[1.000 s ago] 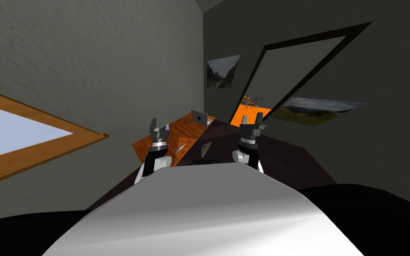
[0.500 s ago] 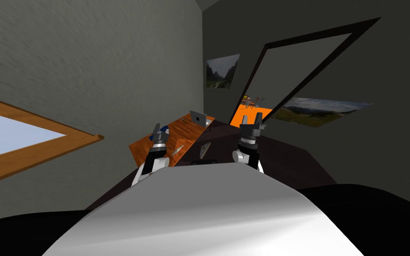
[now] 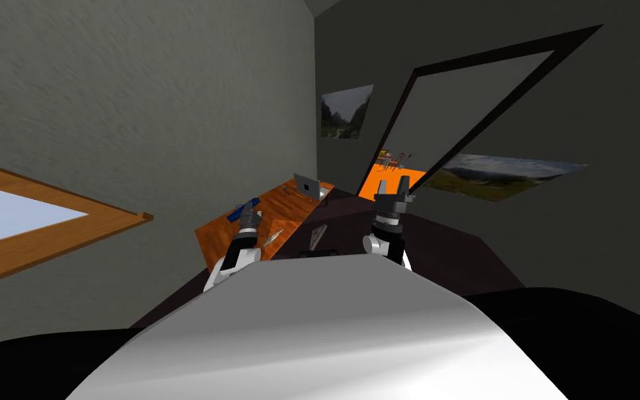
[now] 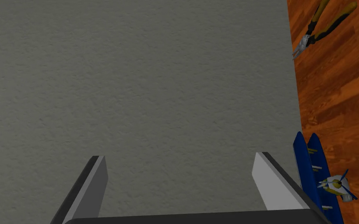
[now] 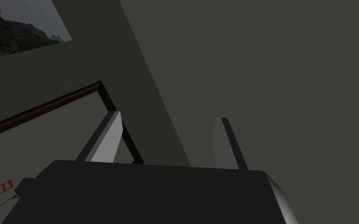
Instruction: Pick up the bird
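While my left claw (image 4: 179, 155) hangs wide open and empty by the blue toy plane (image 4: 306, 167), I should swing it toward what I judge is the pale bird (image 3: 274, 235) on the table (image 3: 289, 203) beside my forearm.

- The room around me is dim: the grey wall (image 3: 173, 104) on my left catches some light, while the far wall (image 3: 610, 104) lies much darker.
- The brightest patches are the pale blue window (image 3: 6, 208), the orange wood of the counter (image 3: 280, 201) and the orange floor (image 3: 371, 182) past the doorway (image 3: 464, 97).
- The wide lens bends my head view: window frame and doorway slant and splay toward the corners, and the bottom corners go black.
- At my left pincer (image 4: 178, 157) the light is flat and even; the counter shows orange wood grain without sheen.
- At my right pincer (image 5: 169, 116) it is murky: one finger (image 5: 106, 140) is pale grey, the other dull and shaded.
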`<state>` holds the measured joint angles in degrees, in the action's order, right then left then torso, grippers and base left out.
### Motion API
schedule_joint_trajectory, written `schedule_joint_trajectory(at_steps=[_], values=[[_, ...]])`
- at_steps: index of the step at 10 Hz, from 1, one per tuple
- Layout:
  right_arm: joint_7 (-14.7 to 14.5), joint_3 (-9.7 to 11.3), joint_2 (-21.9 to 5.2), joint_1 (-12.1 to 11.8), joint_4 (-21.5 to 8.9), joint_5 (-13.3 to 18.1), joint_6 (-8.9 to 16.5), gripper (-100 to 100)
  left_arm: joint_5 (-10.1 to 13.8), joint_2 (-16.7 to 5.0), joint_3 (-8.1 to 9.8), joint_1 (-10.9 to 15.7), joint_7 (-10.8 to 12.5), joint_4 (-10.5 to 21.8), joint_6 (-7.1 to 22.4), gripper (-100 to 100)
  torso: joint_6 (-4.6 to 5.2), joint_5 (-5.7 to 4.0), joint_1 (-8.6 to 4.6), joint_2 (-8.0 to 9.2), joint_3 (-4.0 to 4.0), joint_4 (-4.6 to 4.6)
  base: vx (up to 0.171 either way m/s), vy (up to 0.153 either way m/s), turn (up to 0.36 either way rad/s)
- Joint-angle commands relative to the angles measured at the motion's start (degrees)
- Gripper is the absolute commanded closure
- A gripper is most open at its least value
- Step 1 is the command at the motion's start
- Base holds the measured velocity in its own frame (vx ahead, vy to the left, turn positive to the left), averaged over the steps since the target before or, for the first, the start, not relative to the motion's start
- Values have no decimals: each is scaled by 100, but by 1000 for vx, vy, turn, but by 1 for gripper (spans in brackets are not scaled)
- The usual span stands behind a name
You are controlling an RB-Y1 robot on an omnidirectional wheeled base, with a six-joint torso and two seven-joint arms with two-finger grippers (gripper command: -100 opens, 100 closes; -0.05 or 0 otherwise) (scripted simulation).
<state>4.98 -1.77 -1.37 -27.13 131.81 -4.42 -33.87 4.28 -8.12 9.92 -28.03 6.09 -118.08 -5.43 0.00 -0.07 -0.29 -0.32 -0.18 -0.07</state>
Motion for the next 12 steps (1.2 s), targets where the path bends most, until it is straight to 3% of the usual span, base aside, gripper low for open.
schedule_joint_trajectory(at_steps=[1, 4, 7, 8, 11, 12], values=[[0, 0, 0, 0, 0, 0, 0, 0, 30, -7, 214, -35, -43, 286, 286, -100, 0, 0, 0, 0, 0, 0, 110, -135, 10], [0, 0, 0, 0, 0, 0, 0, 0, 44, -3, 344, -35, -75, 535, 560, -100, 0, -2, -4, 9, 5, 2, 51, -85, 20], [0, 0, 0, 0, 0, 0, 0, 0, 86, -11, 715, -22, -156, 1128, 1091, -100, 0, 0, 2, 13, 7, 3, 51, -89, 16], [0, 0, 0, 0, 0, 0, 0, 0, 86, -11, 715, -22, -156, 1159, 1152, -100, 0, -2, -9, 8, 4, 2, 74, -91, -13], [0, 0, 0, 0, 0, 0, 0, 0, 131, -66, 1049, 20, -186, 1762, 1678, -100, 1, 0, 5, 0, 0, 0, 80, -78, -24], [0, 0, 0, 0, 0, 0, 0, 0, 131, -66, 1049, 20, -186, 1762, 1689, -100, 0, -1, 0, 5, 2, 0, 49, -63, -1]])
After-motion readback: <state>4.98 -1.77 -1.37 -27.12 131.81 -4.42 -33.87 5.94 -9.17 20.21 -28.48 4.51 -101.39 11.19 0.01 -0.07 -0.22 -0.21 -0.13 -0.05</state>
